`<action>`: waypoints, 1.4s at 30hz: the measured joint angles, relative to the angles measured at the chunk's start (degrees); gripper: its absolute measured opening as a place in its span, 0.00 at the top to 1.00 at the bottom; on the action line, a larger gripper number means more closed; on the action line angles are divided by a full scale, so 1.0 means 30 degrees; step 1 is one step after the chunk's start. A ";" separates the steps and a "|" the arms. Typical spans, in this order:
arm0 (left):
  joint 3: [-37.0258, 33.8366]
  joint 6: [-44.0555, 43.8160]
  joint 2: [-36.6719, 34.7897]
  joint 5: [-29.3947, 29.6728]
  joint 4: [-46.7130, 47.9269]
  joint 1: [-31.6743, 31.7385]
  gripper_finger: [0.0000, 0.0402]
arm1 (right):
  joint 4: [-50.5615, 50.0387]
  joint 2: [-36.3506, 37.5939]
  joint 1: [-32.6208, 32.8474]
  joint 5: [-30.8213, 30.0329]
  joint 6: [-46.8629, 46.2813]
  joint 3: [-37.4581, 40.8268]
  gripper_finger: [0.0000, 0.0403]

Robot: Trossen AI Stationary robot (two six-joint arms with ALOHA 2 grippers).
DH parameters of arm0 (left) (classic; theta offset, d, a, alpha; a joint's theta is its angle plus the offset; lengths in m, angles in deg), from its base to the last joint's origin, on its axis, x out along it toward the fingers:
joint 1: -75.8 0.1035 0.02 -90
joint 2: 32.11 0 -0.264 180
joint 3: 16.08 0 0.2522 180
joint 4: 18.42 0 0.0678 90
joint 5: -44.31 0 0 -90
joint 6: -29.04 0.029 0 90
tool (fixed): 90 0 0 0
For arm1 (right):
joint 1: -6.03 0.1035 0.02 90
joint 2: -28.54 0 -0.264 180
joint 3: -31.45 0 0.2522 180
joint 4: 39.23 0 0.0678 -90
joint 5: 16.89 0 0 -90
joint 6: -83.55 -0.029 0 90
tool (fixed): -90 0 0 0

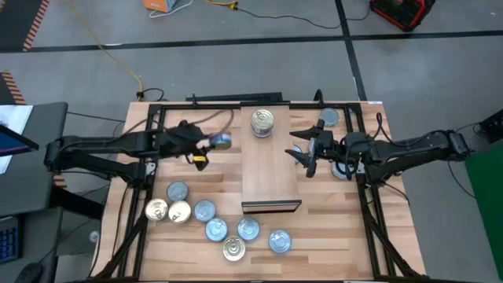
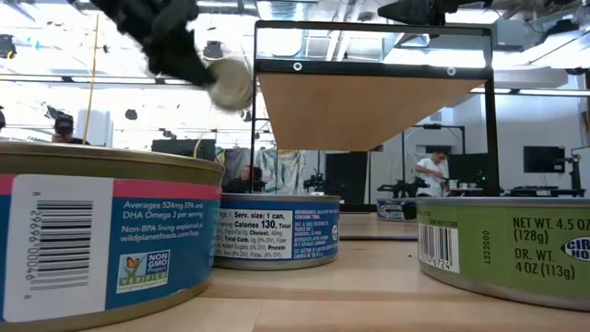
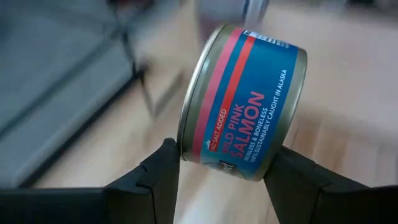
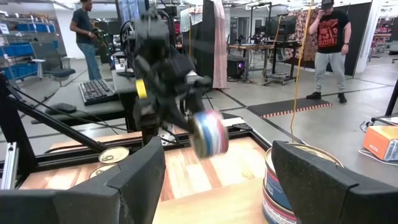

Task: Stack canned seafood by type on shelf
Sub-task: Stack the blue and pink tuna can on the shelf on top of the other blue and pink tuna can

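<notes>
Salmon tin (image 3: 242, 102) carried toward shelf (image 1: 269, 169)
Left end effector (image 1: 206, 146) grips the tin on edge above the tabletop (image 1: 204, 177), left of the shelf; right end effector (image 1: 308, 149) waits open beside the shelf.

A robotics lab or workshop; the striped wood surface (image 1: 330, 236) sits in a black metal frame (image 1: 369, 212) on a grey concrete floor (image 1: 440, 71) crossed by a yellow cable (image 1: 118, 59); beyond, at nine o'clock, stand desks with a keyboard (image 4: 96, 90), blue storage bins (image 4: 28, 37), monitors (image 2: 544, 159), and people (image 4: 326, 46) standing about.
</notes>
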 joint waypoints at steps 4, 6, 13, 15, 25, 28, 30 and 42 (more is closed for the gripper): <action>0.0000 0.3399 -0.0256 -0.0334 -0.4245 -0.0007 0.52 | 0.0083 0.0000 -0.0033 0.0000 0.0042 0.0000 0.21; 0.0000 0.5416 -0.0092 -0.0354 -0.6153 -0.0015 0.52 | 0.0104 0.0000 -0.0146 0.0000 0.0051 0.0000 0.21; 0.0000 1.3037 0.1597 0.0651 -1.1794 -0.0007 0.51 | -0.0128 0.0000 -0.0386 -0.0007 0.0044 0.0000 0.21; 0.0000 1.4851 0.2323 0.0851 -1.2958 -0.0007 0.51 | -0.0191 0.0000 -0.0386 -0.0007 0.0050 0.0000 0.21; 0.3299 1.6928 0.6405 0.3967 -1.1385 0.0075 0.51 | -0.0274 0.0000 -0.0379 -0.0007 0.0058 0.0000 0.21; 0.4703 1.7484 0.7180 0.4159 -1.0156 0.0066 0.51 | -0.0340 0.0000 -0.0378 -0.0007 0.0058 0.0000 0.21; 0.5438 1.7549 0.7574 0.4175 -0.9246 0.0058 0.51 | -0.0352 0.0000 -0.0372 -0.0007 0.0051 0.0000 0.21; 0.6462 1.9408 0.9791 0.3545 -0.9971 0.0401 0.51 | -0.0077 0.0000 -0.0372 -0.0007 0.0037 0.0000 0.21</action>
